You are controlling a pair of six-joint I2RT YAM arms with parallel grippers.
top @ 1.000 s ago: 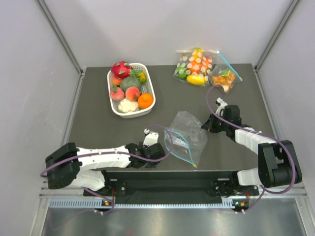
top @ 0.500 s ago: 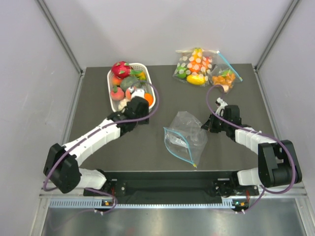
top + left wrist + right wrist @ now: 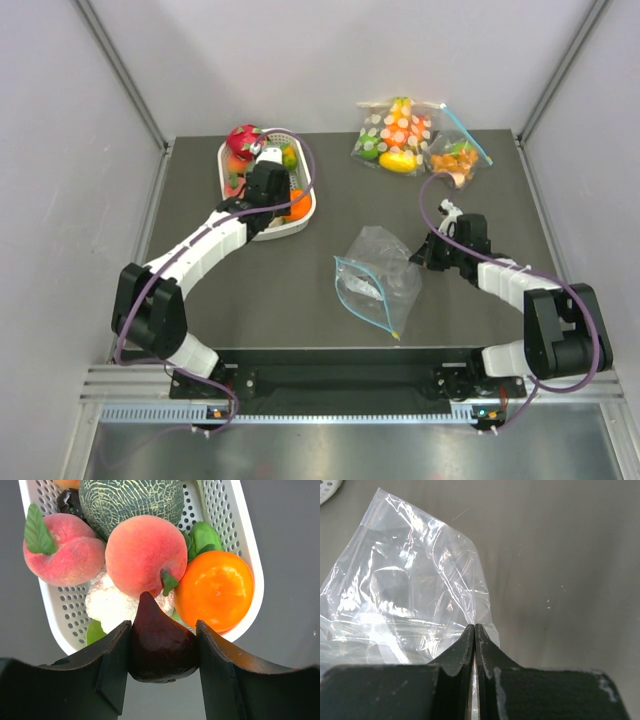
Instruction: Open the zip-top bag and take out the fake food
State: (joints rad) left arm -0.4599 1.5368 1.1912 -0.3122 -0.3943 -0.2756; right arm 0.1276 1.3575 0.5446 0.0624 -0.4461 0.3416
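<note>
The zip-top bag (image 3: 378, 275) lies crumpled on the dark table, its teal zip strip toward the near left; no coloured fruit shows inside. My right gripper (image 3: 428, 252) is shut on the bag's far right corner, with thin plastic (image 3: 410, 595) pinched between the fingertips (image 3: 474, 627). My left gripper (image 3: 268, 178) is shut on a dark maroon, fig-shaped fake fruit (image 3: 160, 645) and holds it over the near end of the white basket (image 3: 247, 555). In the basket lie two peaches (image 3: 142, 555), an orange (image 3: 215, 590), a green melon (image 3: 130, 500) and a pink-red dragon fruit (image 3: 243, 140).
A white-polka-dot clear bag of fruit (image 3: 395, 130) and a smaller clear bag of orange pieces (image 3: 456, 160) lie at the far right. Grey walls enclose the table on three sides. The white basket (image 3: 303, 220) stands at the far left.
My left arm has swung from the near edge beside the bag to the far left, over the basket, carrying the dark fruit. The right gripper and the bag have stayed put.
</note>
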